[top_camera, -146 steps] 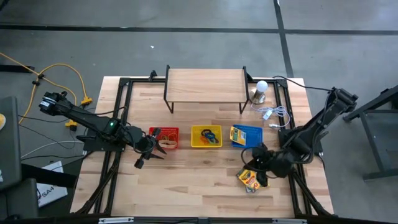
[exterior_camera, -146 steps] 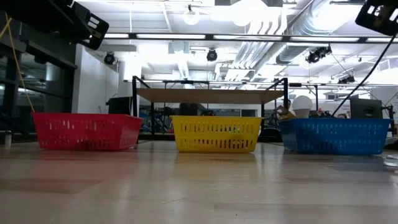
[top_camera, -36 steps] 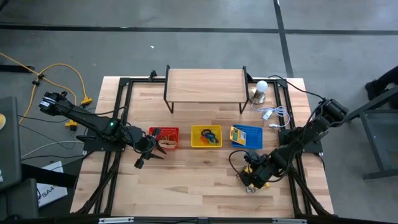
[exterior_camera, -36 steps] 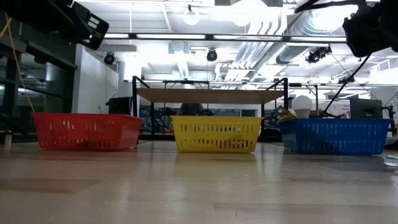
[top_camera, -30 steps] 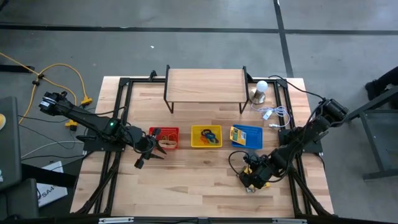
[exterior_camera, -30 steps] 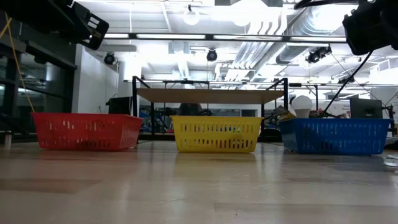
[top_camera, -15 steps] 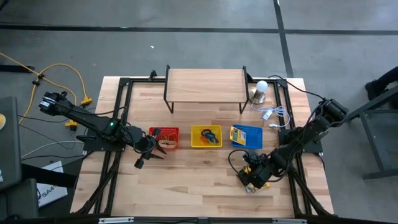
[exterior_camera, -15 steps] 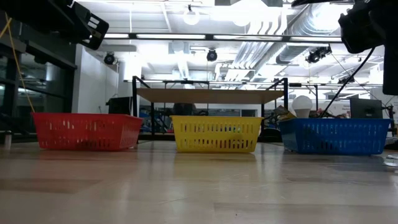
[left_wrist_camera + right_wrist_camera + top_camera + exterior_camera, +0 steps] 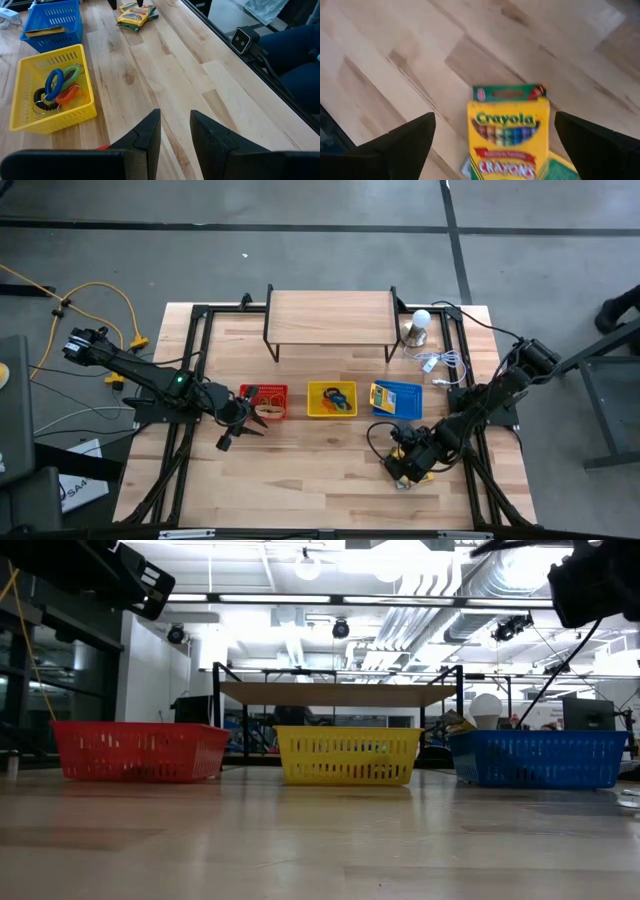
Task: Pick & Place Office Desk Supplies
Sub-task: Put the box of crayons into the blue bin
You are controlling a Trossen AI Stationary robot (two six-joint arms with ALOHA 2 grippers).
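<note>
Two flat yellow-and-green crayon boxes [image 9: 507, 135] lie stacked on the wood near the table's front right. My right gripper [image 9: 493, 122] hangs just above them, open wide, one finger on each side of the top box, touching nothing; in the high view the gripper [image 9: 402, 465] hides most of the boxes [image 9: 403, 478]. My left gripper [image 9: 175, 130] waits by the red basket [image 9: 265, 402], pointing toward the table's right, open by a narrow gap with nothing in it. The yellow basket [image 9: 52, 92] holds coloured coiled rings [image 9: 59, 87]. The blue basket [image 9: 396, 399] holds another crayon box [image 9: 384, 395].
A wooden riser shelf [image 9: 330, 315] stands at the back centre. A white bulb [image 9: 421, 320] and a tangle of white wire [image 9: 440, 362] lie at the back right. Rubber bands [image 9: 268, 410] are in the red basket. Bare wood lies in front of the three baskets.
</note>
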